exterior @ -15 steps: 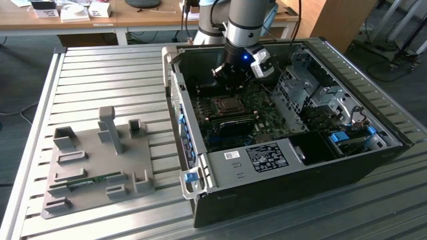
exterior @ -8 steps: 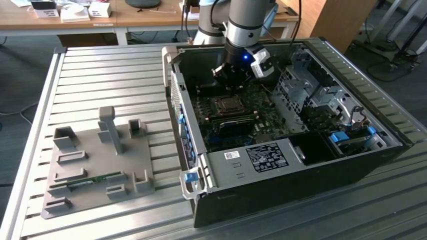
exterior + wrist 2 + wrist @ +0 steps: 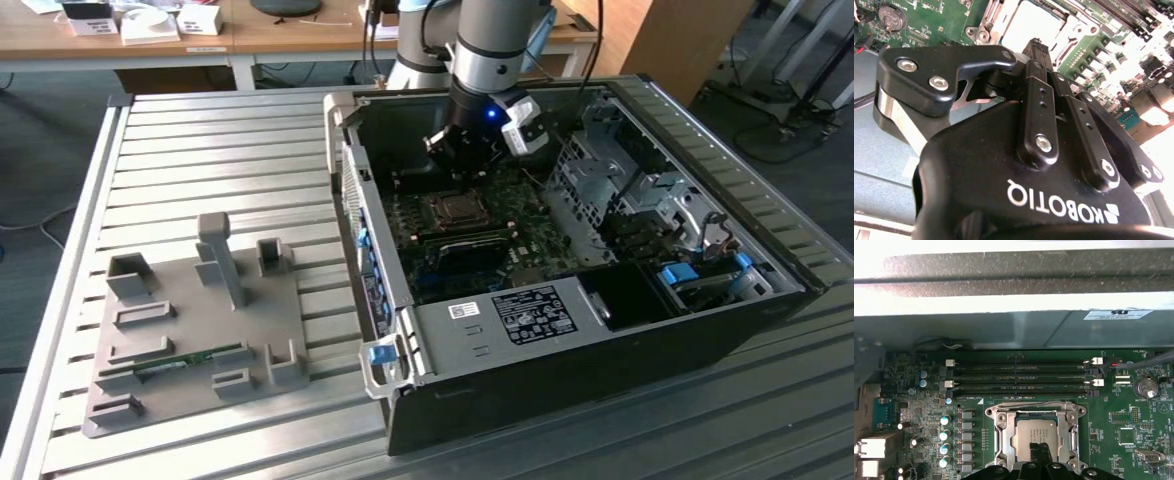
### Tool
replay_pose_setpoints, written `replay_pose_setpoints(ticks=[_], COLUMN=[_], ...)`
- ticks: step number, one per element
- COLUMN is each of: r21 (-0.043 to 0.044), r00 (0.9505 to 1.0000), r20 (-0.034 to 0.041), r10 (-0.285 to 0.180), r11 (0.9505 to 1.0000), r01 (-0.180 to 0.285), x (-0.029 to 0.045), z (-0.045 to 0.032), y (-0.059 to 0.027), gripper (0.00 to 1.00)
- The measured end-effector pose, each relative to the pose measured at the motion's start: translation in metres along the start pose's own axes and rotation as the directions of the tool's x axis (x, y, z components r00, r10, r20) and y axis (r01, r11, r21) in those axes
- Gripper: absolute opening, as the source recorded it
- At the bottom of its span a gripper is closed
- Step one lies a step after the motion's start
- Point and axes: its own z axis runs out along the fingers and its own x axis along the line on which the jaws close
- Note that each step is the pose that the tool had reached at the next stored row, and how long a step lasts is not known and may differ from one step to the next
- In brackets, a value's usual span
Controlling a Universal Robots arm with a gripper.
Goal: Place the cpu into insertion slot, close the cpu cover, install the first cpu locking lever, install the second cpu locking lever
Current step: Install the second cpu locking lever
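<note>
First wrist view: cpu [image 3: 1036,436] seated directly beneath jaws.

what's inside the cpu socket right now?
The cpu sits inside the insertion slot, framed by the cpu cover. The gripper hides its near edge; the contacts beneath aren't visible.

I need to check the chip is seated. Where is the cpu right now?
The cpu lies in the insertion slot, framed by the cpu cover, beside the long memory slots in the first wrist view, with the hand directly over it.
</note>
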Motion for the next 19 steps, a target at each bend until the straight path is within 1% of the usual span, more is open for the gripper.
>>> replay_pose_setpoints(ticks=[8, 15, 19], r21=[-0.0001, -0.0004, -0.0005], r00=[1.0, 1.0, 1.0], r20=[0.0, 0.0, -0.0001], r10=[0.0, 0.0, 0.0], r11=[1.0, 1.0, 1.0], r01=[0.0, 0.0, 0.0], x=[-0.0001, -0.0003, -0.0004], z=[-0.0003, -0.0036, -0.004], y=[-0.005, -0.0052, -0.0062], gripper=[0.11, 0.11, 0.11])
